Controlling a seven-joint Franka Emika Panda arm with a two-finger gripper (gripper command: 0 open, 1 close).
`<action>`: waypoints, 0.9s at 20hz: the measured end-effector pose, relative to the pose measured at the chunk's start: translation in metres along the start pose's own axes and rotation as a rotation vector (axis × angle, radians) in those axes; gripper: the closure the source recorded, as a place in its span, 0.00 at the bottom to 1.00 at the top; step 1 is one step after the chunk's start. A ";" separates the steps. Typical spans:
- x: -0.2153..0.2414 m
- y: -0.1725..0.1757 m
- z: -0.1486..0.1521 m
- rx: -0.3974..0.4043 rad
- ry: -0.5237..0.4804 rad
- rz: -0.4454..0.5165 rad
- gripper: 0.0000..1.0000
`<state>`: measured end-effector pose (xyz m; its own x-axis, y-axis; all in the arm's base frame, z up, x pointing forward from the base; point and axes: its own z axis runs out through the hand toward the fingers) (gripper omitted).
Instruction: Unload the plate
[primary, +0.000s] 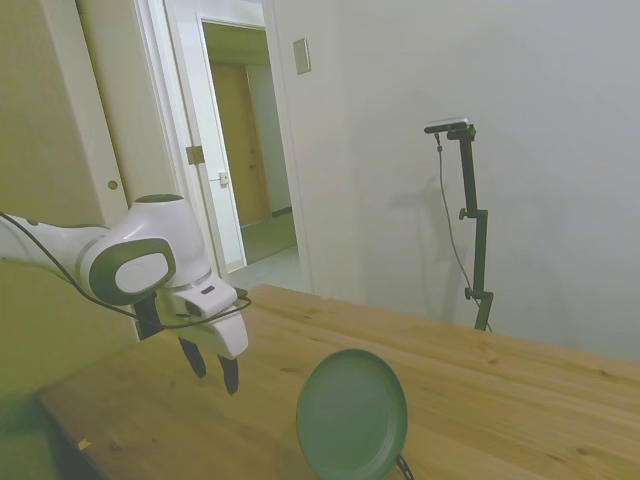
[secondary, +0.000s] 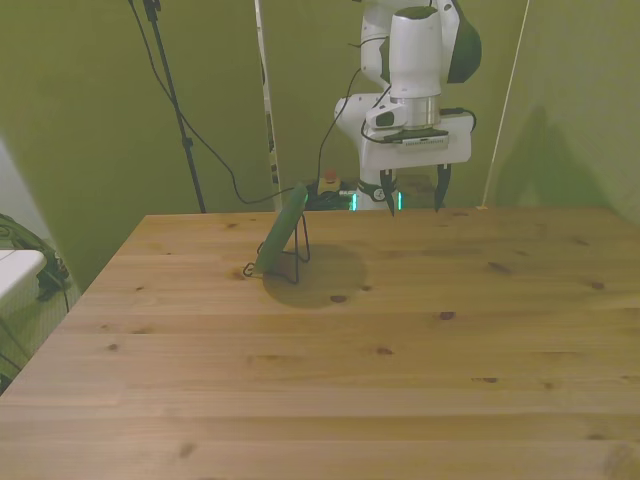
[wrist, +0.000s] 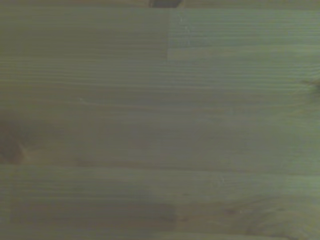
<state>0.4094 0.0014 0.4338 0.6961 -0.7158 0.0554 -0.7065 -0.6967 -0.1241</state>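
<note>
The plate (secondary: 284, 232) stands on edge in its wire rack (secondary: 296, 258) on the wooden table (secondary: 330, 380), not yet unloaded. Beyond it, my gripper (secondary: 412, 190) hangs well apart, fingers spread wide, holding nothing.

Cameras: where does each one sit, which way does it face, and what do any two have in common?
Side view: off one side of the table, looking across it at the plate standing on edge; arm and open gripper enter from the picture's left.
Front view: across the table, facing the robot; arm, gripper, plate leaning in the wire rack.
Wrist view: looks down at bare wood only; no robot parts show.
Side and front views share the gripper, plate and table.
</note>
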 end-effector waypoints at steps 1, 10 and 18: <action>0.000 0.000 0.001 -0.003 0.001 -0.002 0.00; 0.006 0.001 -0.009 -0.027 0.047 0.012 0.00; 0.011 0.011 -0.077 -0.054 0.118 0.042 0.00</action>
<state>0.3990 -0.0175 0.5091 0.6484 -0.7427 0.1676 -0.7426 -0.6654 -0.0757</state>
